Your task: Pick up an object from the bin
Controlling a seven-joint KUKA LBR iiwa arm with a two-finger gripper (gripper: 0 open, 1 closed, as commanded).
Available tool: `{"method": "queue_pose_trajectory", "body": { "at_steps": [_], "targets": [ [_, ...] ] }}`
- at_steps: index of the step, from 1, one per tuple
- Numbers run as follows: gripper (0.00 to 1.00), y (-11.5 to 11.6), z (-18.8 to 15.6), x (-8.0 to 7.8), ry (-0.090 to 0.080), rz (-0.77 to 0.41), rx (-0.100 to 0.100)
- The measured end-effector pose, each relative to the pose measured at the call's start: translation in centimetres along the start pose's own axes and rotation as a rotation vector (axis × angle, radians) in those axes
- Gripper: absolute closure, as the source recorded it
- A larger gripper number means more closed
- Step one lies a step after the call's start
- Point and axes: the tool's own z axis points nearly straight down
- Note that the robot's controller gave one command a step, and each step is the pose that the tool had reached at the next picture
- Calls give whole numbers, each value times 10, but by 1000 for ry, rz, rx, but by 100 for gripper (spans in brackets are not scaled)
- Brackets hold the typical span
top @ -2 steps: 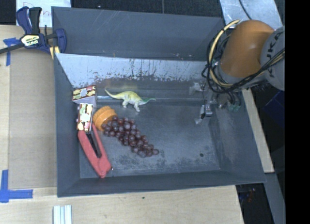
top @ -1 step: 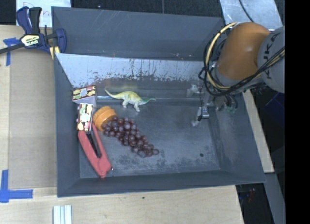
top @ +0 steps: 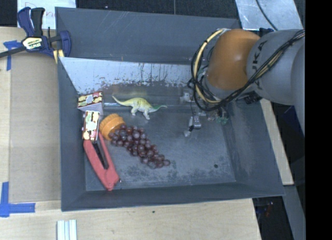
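Pincer point(top: 194, 124) low over bare bin point(top: 207, 163) floor, right of dino point(top: 139, 104), clear of it. Spread or pressed together, can't tell. Grapes point(top: 139, 143) near dino, camera side.

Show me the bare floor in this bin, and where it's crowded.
Bare floor: the right half, from the gripper to the right wall, and the front strip right of the dark red grapes. Crowded: the left side, where red tool, orange piece, packet and pale dinosaur cluster.
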Motion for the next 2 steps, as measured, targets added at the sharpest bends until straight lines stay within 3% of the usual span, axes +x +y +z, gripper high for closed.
{"method": "queue_pose_trajectory", "body": {
  "at_steps": [1,2],
  "targets": [
    [0,25,12,15,3,-1,-3],
    [0,26,-25,25,-3,-209,0]
  ]
}}
